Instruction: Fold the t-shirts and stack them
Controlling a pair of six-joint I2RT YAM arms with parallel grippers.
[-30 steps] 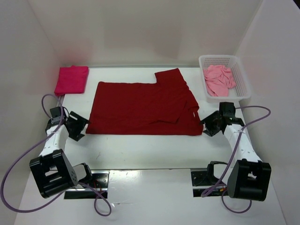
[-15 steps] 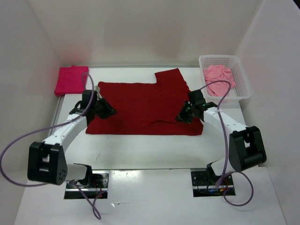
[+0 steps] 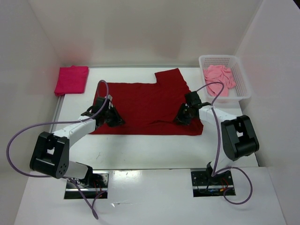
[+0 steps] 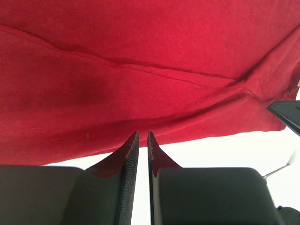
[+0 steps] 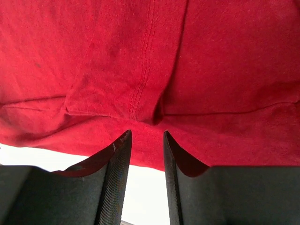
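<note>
The dark red t-shirt [image 3: 150, 101] lies spread flat mid-table, one sleeve pointing to the back. My left gripper [image 3: 115, 119] hovers over its front left part. In the left wrist view its jaws [image 4: 143, 133] are drawn to a thin slit, tips above the red cloth [image 4: 150, 70] near the hem. My right gripper [image 3: 182, 117] is on the shirt's front right, by the folded sleeve. There its jaws [image 5: 146, 133] stand apart, with flat red cloth [image 5: 211, 70] showing between the tips. A folded magenta t-shirt [image 3: 71, 79] lies at the back left. The salmon t-shirt [image 3: 218, 79] is crumpled in the basket.
A white mesh basket [image 3: 246, 84] stands at the back right corner. White walls close in the table on the left, back and right. Purple cables loop from both arms over the table's front.
Both arms swung in from the table's sides over the dark red shirt. The left jaws closed to a slit; the right jaws narrowed, then widened a little.
</note>
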